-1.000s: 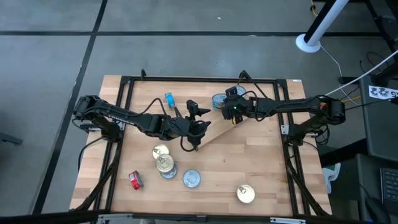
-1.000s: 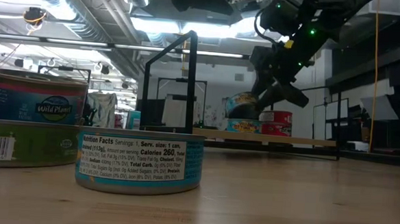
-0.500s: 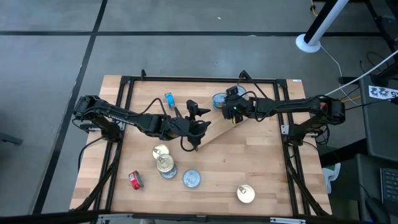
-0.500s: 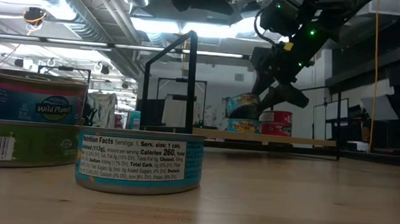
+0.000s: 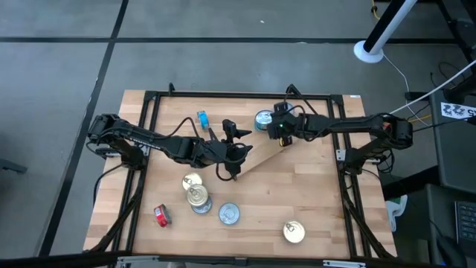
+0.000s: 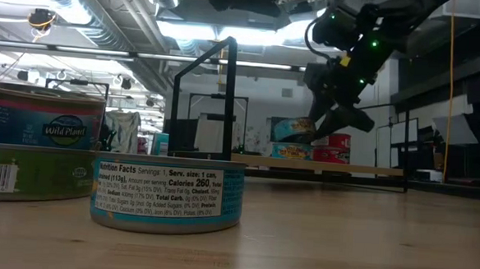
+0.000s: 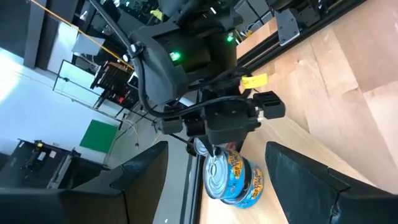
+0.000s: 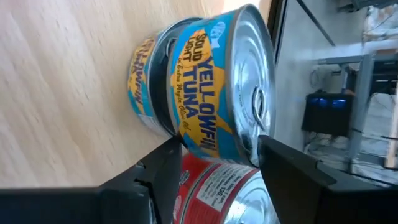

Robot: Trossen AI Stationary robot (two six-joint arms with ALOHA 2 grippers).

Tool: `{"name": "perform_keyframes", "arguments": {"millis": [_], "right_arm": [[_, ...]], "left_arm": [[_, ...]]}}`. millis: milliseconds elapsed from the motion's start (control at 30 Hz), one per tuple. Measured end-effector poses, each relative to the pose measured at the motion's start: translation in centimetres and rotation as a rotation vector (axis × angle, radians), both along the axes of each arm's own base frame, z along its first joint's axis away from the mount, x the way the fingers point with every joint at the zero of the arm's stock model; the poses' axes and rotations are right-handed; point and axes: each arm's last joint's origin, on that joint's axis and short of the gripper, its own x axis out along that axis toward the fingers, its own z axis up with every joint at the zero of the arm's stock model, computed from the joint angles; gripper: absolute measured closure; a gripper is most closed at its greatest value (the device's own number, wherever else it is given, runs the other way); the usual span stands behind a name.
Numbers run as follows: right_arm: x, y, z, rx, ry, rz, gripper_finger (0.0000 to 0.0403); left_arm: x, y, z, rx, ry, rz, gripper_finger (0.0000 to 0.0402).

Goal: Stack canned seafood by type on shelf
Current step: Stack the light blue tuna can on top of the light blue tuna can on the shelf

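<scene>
Canned seafood: blue tuna tin (image 5: 262, 118) sitting atop a matching tin at shelf (image 5: 297, 171) rear, right gripper (image 5: 276, 128) just beside it.

Low view: stacking step appearing complete.

Right wrist view: fingers (image 8: 158, 180) parted, flanking the tin loosely, gripping nothing; needing withdrawal, then fetching loose worktop tins.

Left gripper (image 5: 234, 149) waiting open, empty, mid-shelf.

Two dark jointed arms (image 5: 149, 140) (black cables, green lights).
</scene>
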Motion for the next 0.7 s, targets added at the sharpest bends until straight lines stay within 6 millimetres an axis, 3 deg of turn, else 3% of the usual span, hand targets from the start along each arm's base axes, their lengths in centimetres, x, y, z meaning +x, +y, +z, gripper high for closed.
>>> {"name": "perform_keyframes", "arguments": {"millis": [467,700], "right_arm": [[0.14,-0.29,0.10,0.046,-0.039,0.033,0.0193],[0.14,-0.28,0.10,0.045,-0.041,0.026,0.0193]], "left_arm": [[0.01,-0.04,0.03,-0.013,-0.011,0.003,0.0135],[0.12,-0.58,0.79,-0.124,-0.154,0.021,0.0135]]}}
